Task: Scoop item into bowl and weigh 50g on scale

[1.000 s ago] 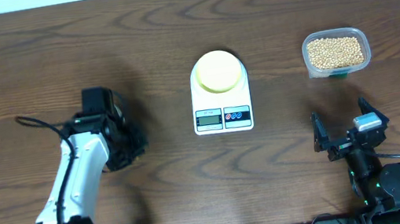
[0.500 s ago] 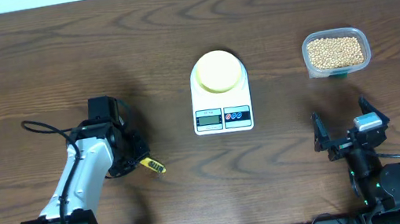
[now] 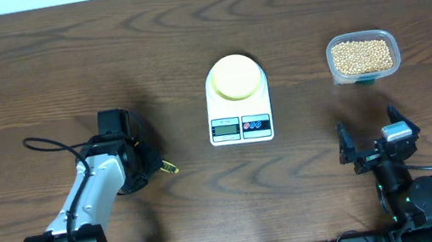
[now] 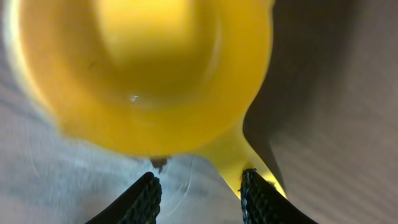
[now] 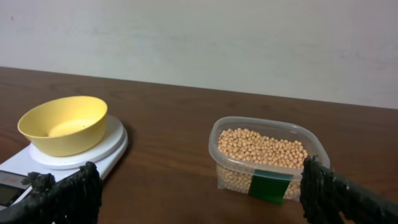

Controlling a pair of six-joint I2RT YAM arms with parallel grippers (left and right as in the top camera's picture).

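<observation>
The pale yellow bowl (image 3: 235,77) stands empty on the white scale (image 3: 241,126) at the table's middle; both also show in the right wrist view, the bowl (image 5: 62,124) on the scale (image 5: 111,146). The tan beans (image 3: 361,55) (image 5: 264,146) fill a clear container at the right. My left gripper (image 3: 138,165) (image 4: 202,196) hovers low over a bright yellow scoop (image 4: 143,68), whose handle tip (image 3: 169,168) pokes out to its right. Its fingers are narrowly apart with bare table between them, and the handle lies against the right finger. My right gripper (image 3: 374,144) (image 5: 199,168) is open wide and empty, facing the container.
The clear plastic container (image 5: 219,134) has a green label (image 5: 270,186) on its near side. The left arm's black cable (image 3: 47,142) loops over the table to the left. A pale wall rises behind the table's far edge.
The left arm has drawn back toward me and turned a little. The scoop's handle tip, hidden a second ago, now shows to the right of the left gripper. The right arm has not moved.
</observation>
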